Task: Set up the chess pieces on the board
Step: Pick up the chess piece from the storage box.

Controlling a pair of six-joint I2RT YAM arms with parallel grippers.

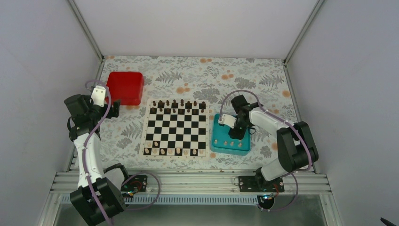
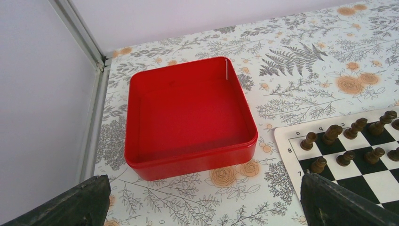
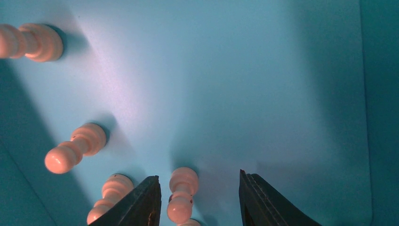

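Inside teal plastic tray (image 3: 282, 94), R gripper (image 3: 197, 190) fingers apart astride pale wooden pawn (image 3: 181, 195) (clear gap one side), L gripper (image 2: 204, 207) spread wide nr red square plastic tray (image 2: 188, 162).

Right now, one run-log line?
left pincer open, facing empty red bin | right pincer open around light pawn in teal bin | dark pieces on board

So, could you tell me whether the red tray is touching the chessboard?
Apart. The left wrist view shows floral tablecloth between the red tray and the chessboard corner.
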